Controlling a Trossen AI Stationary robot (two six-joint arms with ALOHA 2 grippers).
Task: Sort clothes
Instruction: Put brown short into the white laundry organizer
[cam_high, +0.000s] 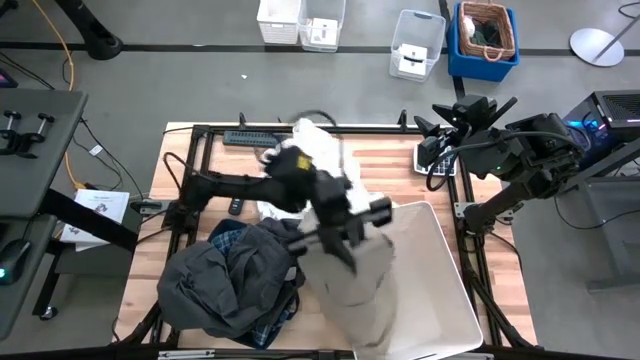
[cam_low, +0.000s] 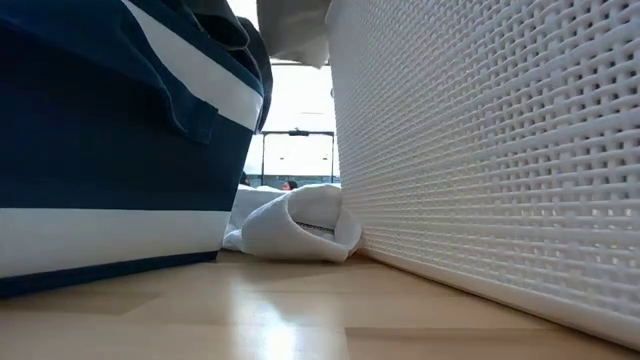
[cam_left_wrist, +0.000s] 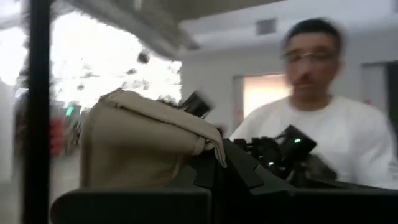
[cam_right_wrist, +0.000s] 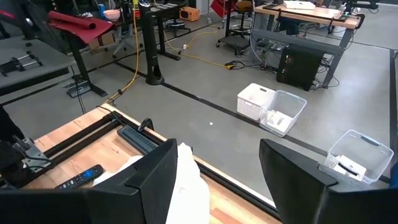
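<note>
The khaki piece (cam_high: 350, 285) hangs as a long beige drape from the left end effector (cam_high: 345, 232), whose fingers are closed on its top edge. Its lower part falls over the left rim of the white bin (cam_high: 440, 290). In the left wrist view the khaki cloth (cam_left_wrist: 140, 146) shows bunched into thick folds with a stitched seam, right at the fingers; a person (cam_left_wrist: 317, 130) beyond is blurred.

Left of the white bin, the dark piece (cam_high: 215, 285) lies heaped over the navy bin (cam_low: 100, 200), and a strip of plaid shirt (cam_high: 275, 320) peeks out under it; most of the shirt is hidden.

Farther back, the white piece (cam_high: 320, 160) lies crumpled on the desk (cam_high: 390, 165), partly covered by the left arm. The low view shows a rolled fold of it (cam_low: 295, 225) between the two bins, the rest cut off by their walls.

The right end effector (cam_high: 432, 130) hovers above the far right corner of the desk, fingers spread wide and empty.
</note>
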